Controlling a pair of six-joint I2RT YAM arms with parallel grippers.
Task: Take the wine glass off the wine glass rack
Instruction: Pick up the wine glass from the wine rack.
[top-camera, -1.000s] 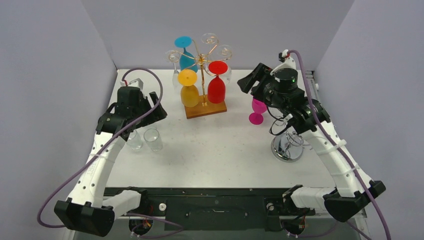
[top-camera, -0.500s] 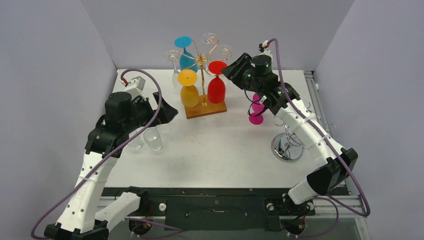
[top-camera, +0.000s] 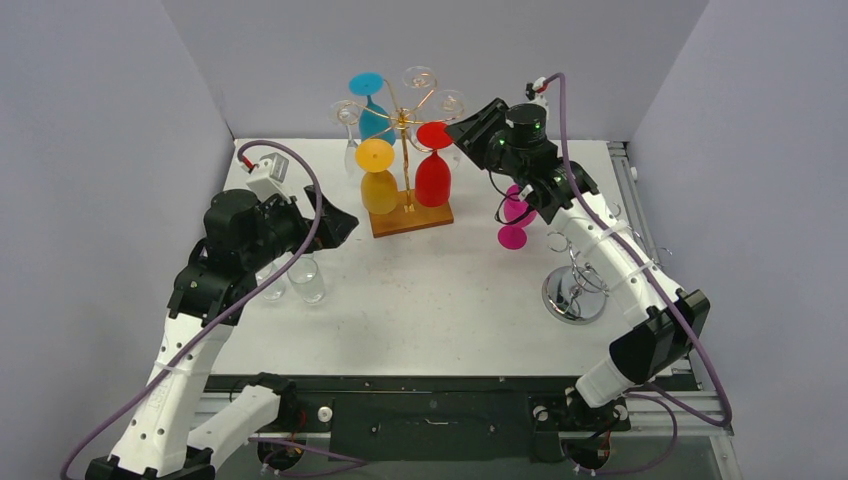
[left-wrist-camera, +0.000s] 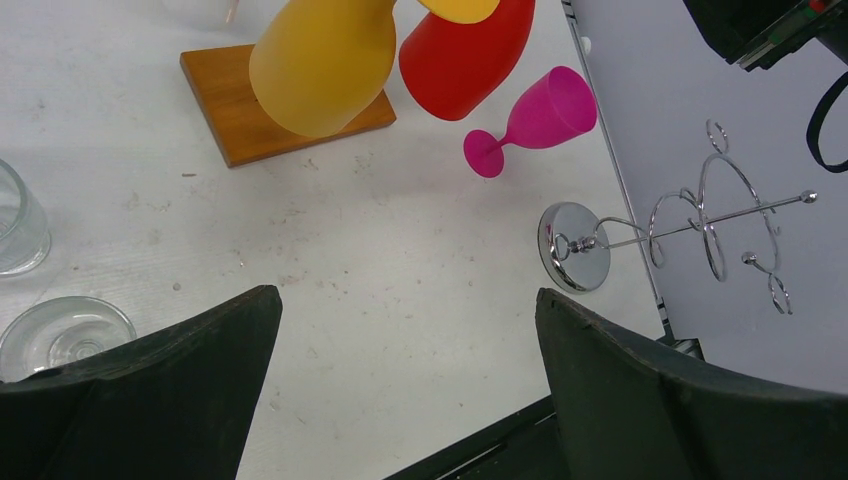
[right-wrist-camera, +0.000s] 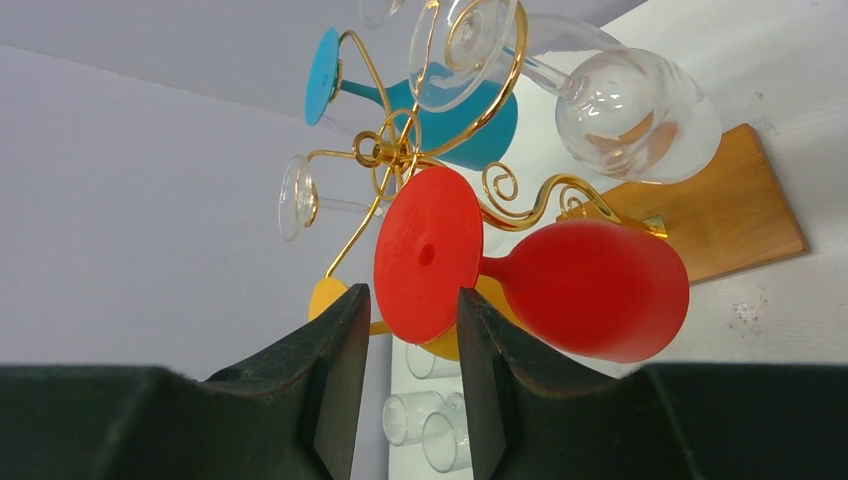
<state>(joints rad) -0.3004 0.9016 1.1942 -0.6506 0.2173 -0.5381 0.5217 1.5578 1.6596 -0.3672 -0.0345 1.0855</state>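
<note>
- Currently, at your far left, one clear drinking glass (top-camera: 268, 284) and a second clear glass (top-camera: 306, 280) stand side by side on the white speckled table (top-camera: 430, 300), partly under the left arm.
- Your left gripper (left-wrist-camera: 408, 300) hangs above the table with its black fingers spread wide and nothing between them. It faces the rack's base, well apart from it.
- At back centre stands the tall gold wire wine glass rack (top-camera: 403, 128), with curled arms and a flat brown wooden base (top-camera: 412, 217).
- Hanging bowl-down from its arms, note a yellow wine glass (top-camera: 379, 190) at near left, a teal wine glass (top-camera: 374, 118) behind it, and clear wine glasses (right-wrist-camera: 635, 115) at the outer arms.
- The red wine glass (top-camera: 433, 180) is on the rack's near right side, its round foot (right-wrist-camera: 428, 255) caught in a gold curl.
- Your right gripper (right-wrist-camera: 413, 300) is at that foot, fingers drawn to a narrow gap with the foot's lower rim between them. You cannot tell whether the pads pinch it.
- A magenta wine glass (top-camera: 516, 212) stands upright on the table, under the right arm.
- Farthest right stands a short chrome wire stand with a round silver base (left-wrist-camera: 572, 246), carrying no glasses.
</note>
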